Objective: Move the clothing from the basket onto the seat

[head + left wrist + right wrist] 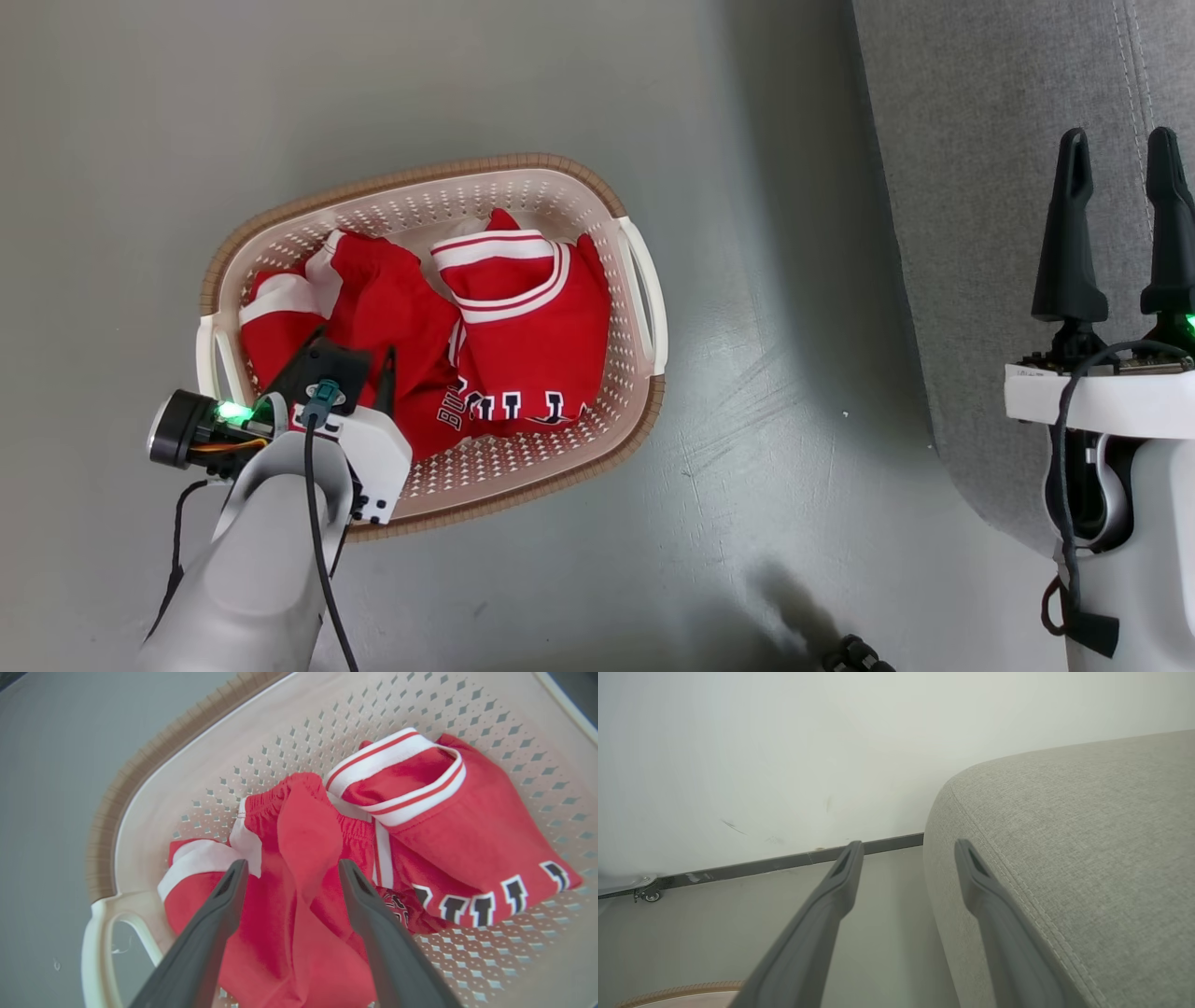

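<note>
The cream perforated basket [420, 175] with a brown rim stands on the floor at my left. Two pieces of red clothing lie in it: a crumpled one with white trim [373, 299] on the left, and one with striped bands and black-and-white letters [532, 345] on the right. My left gripper [359, 359] reaches down into the basket and is open. In the left wrist view its fingers [292, 865] stand on either side of a raised fold of the crumpled garment [303, 826], beside the lettered one [467, 830]. My right gripper [1118, 140] is open and empty over the grey seat [990, 187], near its edge [1087, 858].
Grey floor [766, 373] separates the basket from the seat. The right wrist view shows a pale wall [784, 742] with a dark baseboard, a small caster [650, 896] at far left, and a bit of basket rim [677, 994]. A dark object [854, 653] sits at the bottom edge.
</note>
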Available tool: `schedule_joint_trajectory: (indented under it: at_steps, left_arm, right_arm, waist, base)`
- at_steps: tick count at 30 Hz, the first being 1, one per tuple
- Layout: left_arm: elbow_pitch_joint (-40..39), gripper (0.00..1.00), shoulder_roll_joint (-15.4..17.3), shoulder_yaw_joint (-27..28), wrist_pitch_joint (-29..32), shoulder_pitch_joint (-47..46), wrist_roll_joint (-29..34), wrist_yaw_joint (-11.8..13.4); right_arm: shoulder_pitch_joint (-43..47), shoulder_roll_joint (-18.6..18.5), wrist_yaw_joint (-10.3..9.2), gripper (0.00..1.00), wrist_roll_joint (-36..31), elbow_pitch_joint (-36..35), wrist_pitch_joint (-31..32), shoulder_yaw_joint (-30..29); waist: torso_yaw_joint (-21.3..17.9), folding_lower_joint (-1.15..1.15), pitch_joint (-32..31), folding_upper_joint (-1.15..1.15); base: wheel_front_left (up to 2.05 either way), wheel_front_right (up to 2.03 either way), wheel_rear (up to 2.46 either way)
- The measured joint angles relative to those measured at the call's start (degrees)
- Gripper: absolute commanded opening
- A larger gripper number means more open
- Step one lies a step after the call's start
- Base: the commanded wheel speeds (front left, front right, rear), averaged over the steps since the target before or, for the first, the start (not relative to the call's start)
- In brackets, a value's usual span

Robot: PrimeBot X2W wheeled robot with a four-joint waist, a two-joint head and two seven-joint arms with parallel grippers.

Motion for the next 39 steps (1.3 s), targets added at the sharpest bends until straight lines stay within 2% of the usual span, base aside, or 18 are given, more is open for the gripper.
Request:
schedule_joint_trajectory:
  at_steps: [11, 21, 22, 23, 24, 26, 39]
  left_arm:
    - [2.99, 1.0, 0.13, -1.2, 1.38, -2.16, 1.31, 1.76]
    - [6.17, 1.0, 0.65, -2.92, 3.71, -3.55, 3.39, 2.29]
    - [6.38, 0.94, 0.64, -3.03, 3.79, -3.69, 3.6, 2.29]
    - [6.58, 0.62, 0.57, -3.15, 3.79, -3.89, 3.7, 2.29]
    - [6.71, 0.39, 0.43, -3.26, 3.79, -4.12, 3.71, 2.29]
    - [6.71, 0.0, -0.03, -3.38, 3.75, -4.56, 3.71, 2.29]
    - [5.26, 0.0, -0.67, -3.22, 0.3, -5.73, 3.38, 2.49]
  right_arm:
    - [-0.71, -0.01, 0.0, 1.0, 0.27, -0.02, 0.0, 0.31]
    - [-0.77, -0.01, 0.0, 1.0, 0.74, -0.01, 0.0, 1.05]
    - [-0.77, -0.01, 0.0, 1.0, 0.76, -0.01, 0.0, 1.05]
    - [-0.77, -0.01, 0.0, 1.0, 0.79, -0.01, 0.0, 1.02]
    - [-0.77, -0.01, 0.0, 1.0, 0.8, -0.01, 0.0, 1.0]
    - [-0.79, -0.01, 0.0, 1.0, 0.81, -0.02, 0.0, 0.99]
    - [-2.17, -0.01, 0.01, 1.0, 1.93, 0.03, -0.07, 1.37]
  waist:
    - [-0.7, 0.0, 1.2, 0.0]
    - [-1.5, 0.0, 2.1, 0.0]
    - [-1.56, 0.0, 2.17, 0.0]
    - [-1.61, 0.0, 2.2, 0.0]
    - [-1.62, 0.0, 2.21, 0.0]
    - [-1.62, 0.0, 2.18, 0.0]
    - [-0.86, 0.0, 1.28, 0.0]
  base:
    - [0.0, 0.0, 0.0]
    - [0.0, 0.0, 0.0]
    - [0.0, 0.0, 0.0]
    - [0.0, 0.0, 0.0]
    - [0.0, 0.0, 0.0]
    - [0.0, 0.0, 0.0]
    - [0.0, 0.0, 0.0]
